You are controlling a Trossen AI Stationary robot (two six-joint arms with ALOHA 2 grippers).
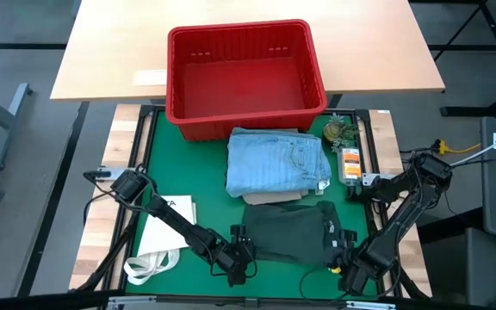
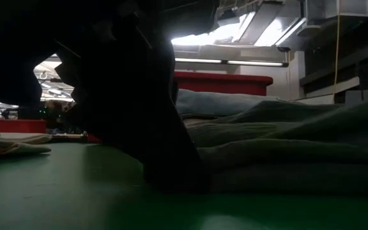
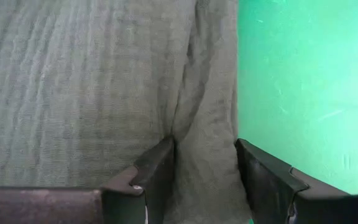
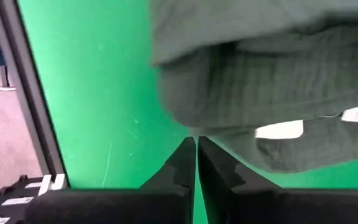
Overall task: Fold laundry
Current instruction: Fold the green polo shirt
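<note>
At the lower centre of the high view, the dark green-grey piece [image 1: 289, 232] lies on the green mat [image 1: 188, 172], just below the folded light blue piece [image 1: 278, 161], with a strip of the beige piece [image 1: 274, 198] showing between them. My left gripper [image 1: 241, 255] sits at the garment's lower-left edge; in its wrist view its jaws stand apart with a raised fold of the cloth between them, though I can't be sure the fingers [image 3: 157, 177] are pressing it. My right gripper [image 1: 341, 252] is at the lower-right edge, and its wrist view shows the fingers [image 4: 182, 168] pressed together with nothing between them, the hem lying just ahead of the tips.

I judge this cloth light, limp and crinkly: it will sag and bunch rather than hold a line, and a thin single layer could slip out of a shallow pinch. I would take it at the two near corners, well onto the doubled hem, so the edge lifts evenly. The white label on the right side marks a thicker seam.

The red basket [image 1: 244, 77] stands at the upper centre and the white tote bag [image 1: 164, 234] at the lower left.
</note>
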